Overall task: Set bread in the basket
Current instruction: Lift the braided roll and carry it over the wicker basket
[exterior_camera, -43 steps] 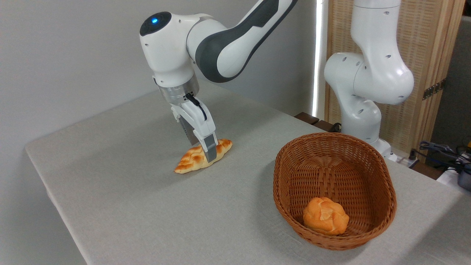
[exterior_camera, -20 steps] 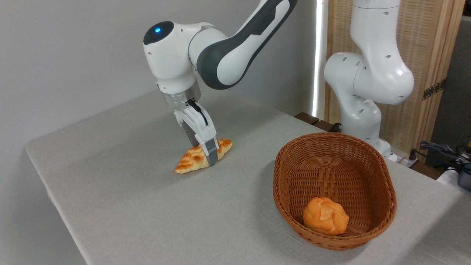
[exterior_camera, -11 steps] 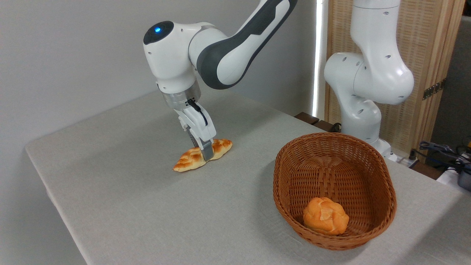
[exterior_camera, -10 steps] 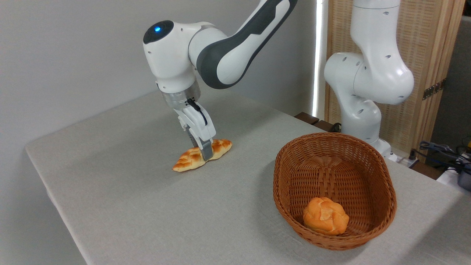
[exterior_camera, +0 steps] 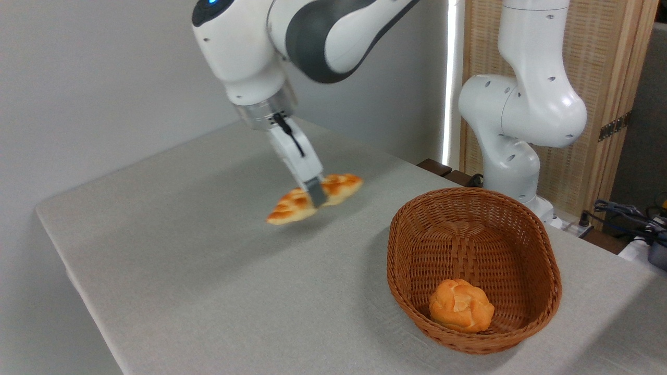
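Observation:
The bread, a long braided golden loaf with pointed ends, hangs in the air above the table, slightly blurred. My gripper is shut on its middle, fingers pointing down and to the right. The oval reddish-brown wicker basket stands on the table to the right of the loaf and a little nearer the camera. The held loaf is left of the basket's rim, not over it.
A small round orange bun lies in the near end of the basket. The arm's white base rises behind the basket. The grey table ends at its left and front-left edges. Cables and gear sit at far right.
The gripper closed on the loaf on the table, then lifted it and carried it up and to the right, toward the basket. The bun and basket have not moved.

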Motion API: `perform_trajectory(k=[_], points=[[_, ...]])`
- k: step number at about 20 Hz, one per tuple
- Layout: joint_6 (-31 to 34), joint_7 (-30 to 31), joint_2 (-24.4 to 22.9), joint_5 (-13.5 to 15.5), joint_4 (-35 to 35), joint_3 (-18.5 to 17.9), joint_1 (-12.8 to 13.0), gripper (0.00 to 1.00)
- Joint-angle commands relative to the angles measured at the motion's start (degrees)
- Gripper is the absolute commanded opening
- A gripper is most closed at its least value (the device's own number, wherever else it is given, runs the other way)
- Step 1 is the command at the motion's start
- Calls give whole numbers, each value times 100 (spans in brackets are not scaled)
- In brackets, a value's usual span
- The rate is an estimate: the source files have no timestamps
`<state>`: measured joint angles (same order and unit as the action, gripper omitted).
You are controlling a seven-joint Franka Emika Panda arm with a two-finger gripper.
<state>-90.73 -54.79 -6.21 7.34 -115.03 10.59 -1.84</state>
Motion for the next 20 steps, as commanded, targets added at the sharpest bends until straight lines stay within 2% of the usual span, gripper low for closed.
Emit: perform_trajectory(k=[1, 3, 7, 9, 10, 11, 13, 15, 17, 20], points=[[564, -786, -178, -705, -19, -30, -45, 26], [749, -1198, -301, -935, -36, -284, -54, 26], [794, -2795, -723, -945, -264, -987, -80, 30], [811, -3806, -820, -953, -335, -1111, -316, 34], [846, -4115, -829, -962, -353, -1120, -413, 35], [872, -4292, -829, -1049, -370, -1120, -440, 35], [890, -4548, -882, -1400, -502, -1120, -440, 35], [882, -4873, -978, -1541, -747, -1138, -449, 35], [803, -4927, -1066, -1560, -1046, -1243, -440, 37], [785, -4927, -1067, -1560, -1240, -1453, -449, 47]])
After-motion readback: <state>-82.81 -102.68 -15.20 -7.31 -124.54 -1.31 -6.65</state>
